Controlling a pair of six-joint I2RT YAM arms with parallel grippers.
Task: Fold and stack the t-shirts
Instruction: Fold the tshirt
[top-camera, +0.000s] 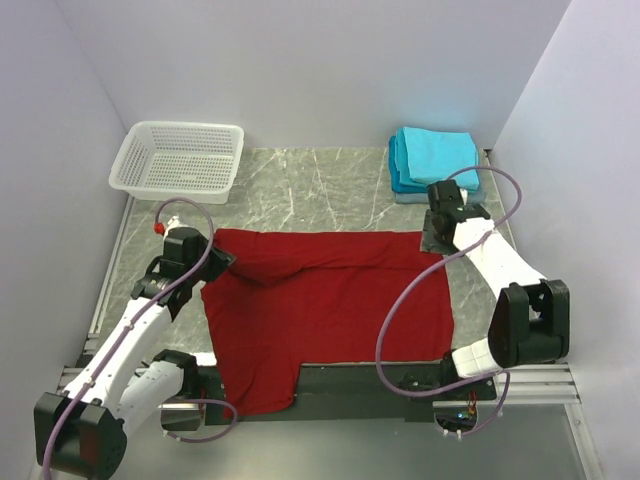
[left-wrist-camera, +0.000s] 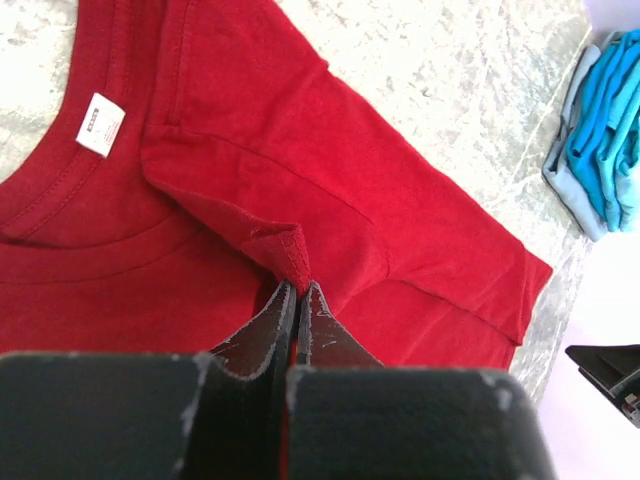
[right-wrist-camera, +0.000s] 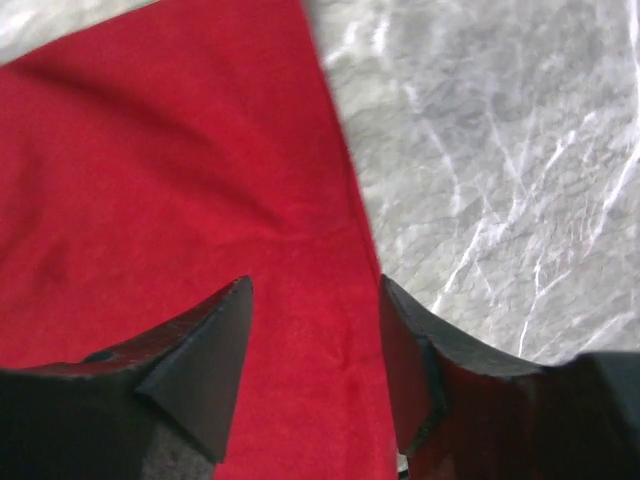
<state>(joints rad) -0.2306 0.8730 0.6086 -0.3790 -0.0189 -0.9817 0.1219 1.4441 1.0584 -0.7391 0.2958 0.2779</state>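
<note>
The deep red t-shirt (top-camera: 330, 305) lies spread on the marble table, its far edge folded over toward me. My left gripper (top-camera: 213, 257) is shut on a fold of the red shirt's sleeve (left-wrist-camera: 285, 250) at the shirt's far left; the collar and white label (left-wrist-camera: 100, 124) show beside it. My right gripper (top-camera: 436, 238) is open over the shirt's far right corner, its fingertips (right-wrist-camera: 225, 330) straddling the red cloth (right-wrist-camera: 180, 180) at its edge. Folded turquoise t-shirts (top-camera: 434, 160) are stacked at the back right and show in the left wrist view (left-wrist-camera: 605, 130).
A white mesh basket (top-camera: 180, 160) stands at the back left. The grey marble tabletop (top-camera: 310, 195) shows behind the shirt. White walls close in on the left, back and right. The shirt's near sleeve hangs over the table's front edge (top-camera: 258, 385).
</note>
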